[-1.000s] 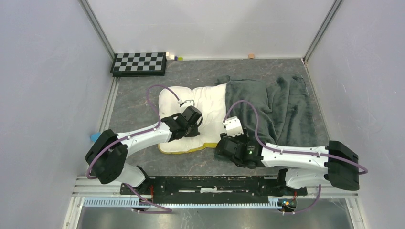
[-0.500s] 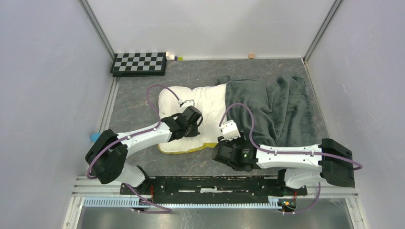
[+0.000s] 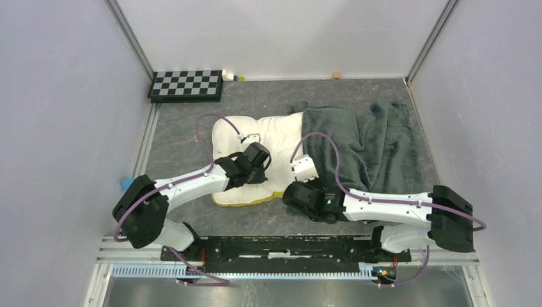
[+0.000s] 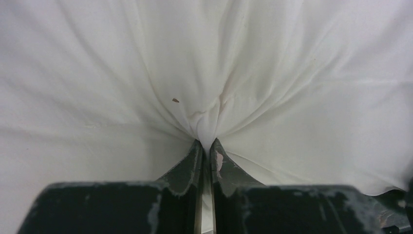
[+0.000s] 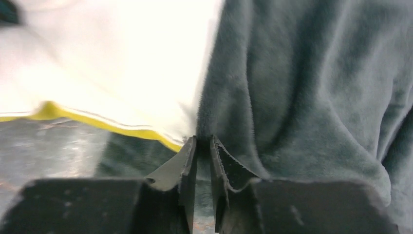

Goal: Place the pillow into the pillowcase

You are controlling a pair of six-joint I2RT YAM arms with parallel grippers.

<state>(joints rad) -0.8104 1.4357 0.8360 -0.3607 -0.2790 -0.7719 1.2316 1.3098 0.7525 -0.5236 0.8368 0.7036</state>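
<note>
On the table [image 3: 185,137], the pillow [image 3: 278,137] lies with its right end inside the grey pillowcase [image 3: 377,147]. The left hand [image 4: 205,146] pinches a pucker of pillow cloth, likely to shove it deeper. The right hand [image 5: 202,146] clamps the case's edge, probably to hold the mouth.

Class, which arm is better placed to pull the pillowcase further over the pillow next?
Probably the right: the right gripper pinches the pillowcase at its open edge beside the pillow; the left gripper is shut on pillow fabric.
</note>
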